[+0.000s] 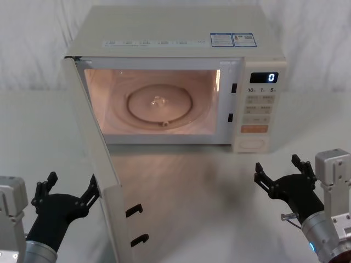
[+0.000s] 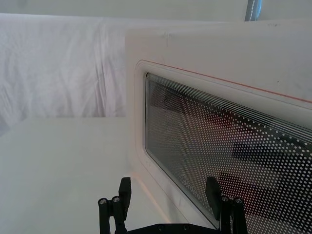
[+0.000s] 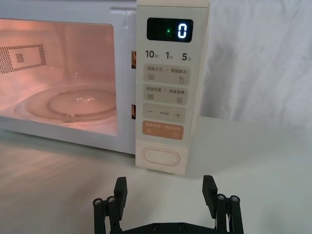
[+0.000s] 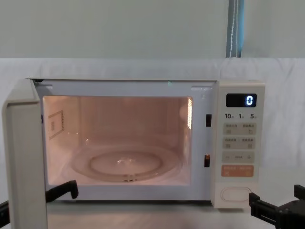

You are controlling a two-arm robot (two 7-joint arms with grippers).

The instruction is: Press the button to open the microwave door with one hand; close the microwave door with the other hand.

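Microwave door (image 1: 101, 181) swung wide open, hinged at the oven's left edge, edge-on and reaching forward toward the left gripper (image 1: 68, 194). Dotted dark window of that door (image 2: 219, 161) close in front of the left gripper (image 2: 168, 192) in the left wrist view, outer face turned to it. Left gripper spread wide, holding nothing, one finger (image 1: 92, 189) at or just beside the door's outer face; contact too close to judge. Two black latch hooks (image 1: 136, 224) projecting from the door's free edge, on the side away from the left gripper.

Button (image 3: 161, 157) at the foot of the control panel (image 3: 168, 87), straight ahead of the right gripper (image 3: 165, 192) and apart from it, bare tabletop (image 3: 253, 165) between. Right gripper (image 1: 279, 175) spread open, empty, low over the tabletop, forward and to the right of the open door. Orange key (image 3: 163, 130) just above the button, beyond it from the gripper; display (image 3: 169, 30) at the panel's top showing 0.

Cavity lit warm pink, glass turntable (image 1: 159, 103) lying flat inside. White cloth (image 4: 143, 67) hanging behind the oven.
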